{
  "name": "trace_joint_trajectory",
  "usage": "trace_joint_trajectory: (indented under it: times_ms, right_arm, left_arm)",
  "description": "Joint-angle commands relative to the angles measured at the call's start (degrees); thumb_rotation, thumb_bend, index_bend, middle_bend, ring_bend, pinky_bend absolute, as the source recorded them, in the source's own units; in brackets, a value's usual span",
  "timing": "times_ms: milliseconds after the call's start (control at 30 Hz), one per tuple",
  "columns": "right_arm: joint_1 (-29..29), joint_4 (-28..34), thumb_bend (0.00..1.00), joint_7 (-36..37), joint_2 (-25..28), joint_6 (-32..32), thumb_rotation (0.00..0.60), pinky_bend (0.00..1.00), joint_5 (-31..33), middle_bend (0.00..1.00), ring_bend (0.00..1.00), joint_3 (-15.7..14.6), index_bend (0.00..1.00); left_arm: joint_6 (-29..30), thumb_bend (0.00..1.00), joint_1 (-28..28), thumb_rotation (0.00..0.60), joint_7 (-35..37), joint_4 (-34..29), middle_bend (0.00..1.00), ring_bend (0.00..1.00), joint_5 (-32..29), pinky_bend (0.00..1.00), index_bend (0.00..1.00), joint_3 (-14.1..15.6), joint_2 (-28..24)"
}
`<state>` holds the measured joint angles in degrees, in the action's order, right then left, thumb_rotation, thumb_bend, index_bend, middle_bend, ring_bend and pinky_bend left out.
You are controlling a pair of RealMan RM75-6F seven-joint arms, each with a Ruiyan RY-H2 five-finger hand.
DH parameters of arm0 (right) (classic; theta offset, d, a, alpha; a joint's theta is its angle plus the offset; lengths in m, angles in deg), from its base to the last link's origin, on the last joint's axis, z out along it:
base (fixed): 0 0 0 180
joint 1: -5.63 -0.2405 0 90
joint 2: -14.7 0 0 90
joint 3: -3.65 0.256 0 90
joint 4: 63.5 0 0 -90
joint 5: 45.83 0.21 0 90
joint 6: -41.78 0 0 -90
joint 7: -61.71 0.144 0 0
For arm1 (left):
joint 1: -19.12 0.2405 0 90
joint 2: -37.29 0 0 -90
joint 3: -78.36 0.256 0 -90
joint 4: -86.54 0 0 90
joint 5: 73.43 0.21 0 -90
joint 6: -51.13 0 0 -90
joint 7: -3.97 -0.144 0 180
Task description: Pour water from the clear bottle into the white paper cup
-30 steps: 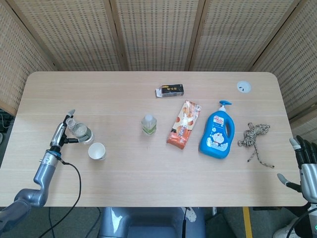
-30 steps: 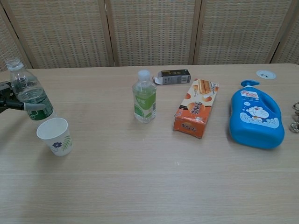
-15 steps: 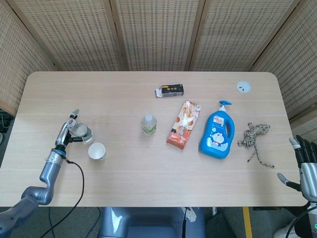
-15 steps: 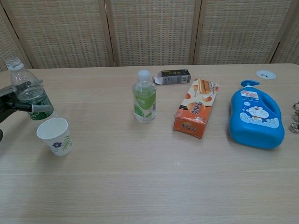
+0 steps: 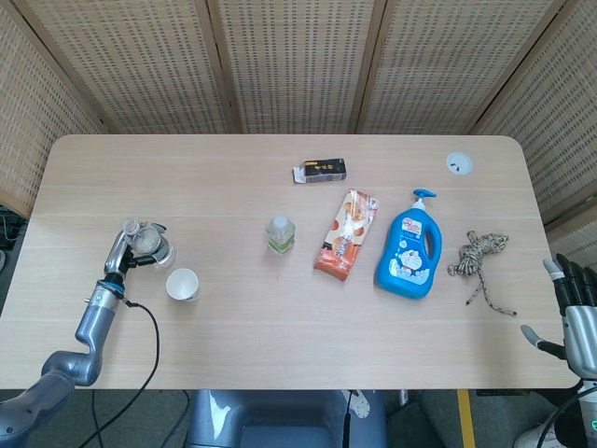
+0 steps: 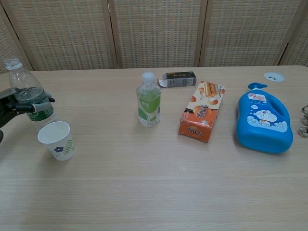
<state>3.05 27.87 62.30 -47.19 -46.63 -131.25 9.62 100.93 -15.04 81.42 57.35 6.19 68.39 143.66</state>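
Note:
The clear bottle [image 6: 30, 98] with a green label stands nearly upright at the table's left side, just behind and left of the white paper cup [image 6: 57, 140]. My left hand [image 6: 12, 107] holds the bottle around its middle, its fingers [image 6: 39, 102] wrapped over the label. From the head view the bottle [image 5: 145, 245] sits close to the upright cup [image 5: 183, 284], with my left hand [image 5: 119, 254] on the bottle's left. My right hand [image 5: 574, 308] hangs off the table's right front corner, fingers apart and holding nothing.
A small green-labelled bottle [image 5: 280, 233] stands mid-table. To its right lie an orange biscuit pack [image 5: 348, 233], a blue pump bottle [image 5: 409, 247] and a coil of rope [image 5: 480, 257]. A small black box [image 5: 322, 171] lies further back.
The clear bottle has barely shifted as my left hand closed on it, staying beside the cup. The right hand has not moved.

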Motion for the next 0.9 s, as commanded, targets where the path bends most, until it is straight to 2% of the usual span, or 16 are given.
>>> trace_joint_trajectory:
  times_ms: [33, 133, 233, 433, 633, 900]
  right_arm:
    - [0.0, 0.0, 0.0, 0.0, 0.0, 0.0, 0.6, 0.0, 0.0, 0.0, 0.0, 0.0, 0.0]
    - [0.0, -0.1, 0.0, 0.1, 0.0, 0.0, 0.6, 0.0, 0.0, 0.0, 0.0, 0.0, 0.0]
    - [0.0, -0.1, 0.0, 0.1, -0.1, 0.0, 0.6, 0.0, -0.1, 0.0, 0.0, 0.0, 0.0]
    - [0.0, 0.0, 0.0, 0.1, 0.0, -0.1, 0.6, 0.0, -0.2, 0.0, 0.0, -0.1, 0.0]
    - [0.2, 0.2, 0.0, 0.1, 0.1, -0.6, 0.6, 0.0, -0.7, 0.0, 0.0, -0.3, 0.0]
    - [0.5, 0.6, 0.0, 0.2, 0.3, -1.3, 0.6, 0.0, -1.2, 0.0, 0.0, -0.4, 0.0]
  left_arm:
    - [0.0, 0.62, -0.1, 0.6, 0.4, 0.4, 0.45, 0.27, -0.3, 0.33, 0.57, -0.3, 0.3]
    - [0.0, 0.67, -0.2, 0.6, 0.6, 1.0, 0.51, 0.33, -1.0, 0.38, 0.63, -1.0, 0.8]
    - [0.2, 0.7, -0.2, 0.6, 0.9, 1.1, 0.54, 0.35, -1.4, 0.39, 0.65, -1.4, 1.0]
    - [3.4, 0.68, -0.1, 0.6, 1.1, -0.4, 0.54, 0.35, -0.7, 0.39, 0.66, -1.7, -1.1]
    - [7.9, 0.67, 0.1, 0.6, -4.0, -8.5, 0.54, 0.35, 3.2, 0.4, 0.66, 0.5, -10.3]
    - [6.8, 0.67, 1.0, 0.6, -15.1, -19.8, 0.54, 0.35, 6.9, 0.4, 0.67, 5.3, -23.6]
